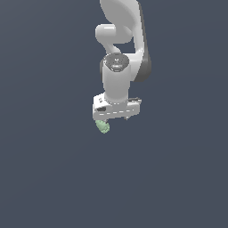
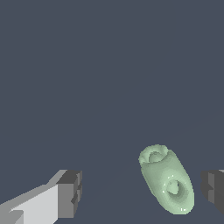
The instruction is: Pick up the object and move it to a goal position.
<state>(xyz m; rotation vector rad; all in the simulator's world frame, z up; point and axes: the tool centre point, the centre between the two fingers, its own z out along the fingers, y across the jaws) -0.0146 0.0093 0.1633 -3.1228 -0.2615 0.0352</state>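
Observation:
The object is a small pale mint-green lumpy oval blob (image 2: 167,179) lying on the dark floor. In the exterior view it (image 1: 103,127) peeks out just below the white gripper's body, towards the exterior view's left side of it. My gripper (image 2: 142,192) is open. The wrist view shows one dark finger pad (image 2: 70,192) far from the object and the other pad (image 2: 213,190) close beside it. The object sits between the pads, touching neither. In the exterior view the fingertips are mostly hidden under the hand, around the gripper (image 1: 115,119).
The floor (image 1: 53,169) is a plain dark grey-blue surface. The white arm (image 1: 120,53) rises above the gripper toward the top of the exterior view. No goal marker shows.

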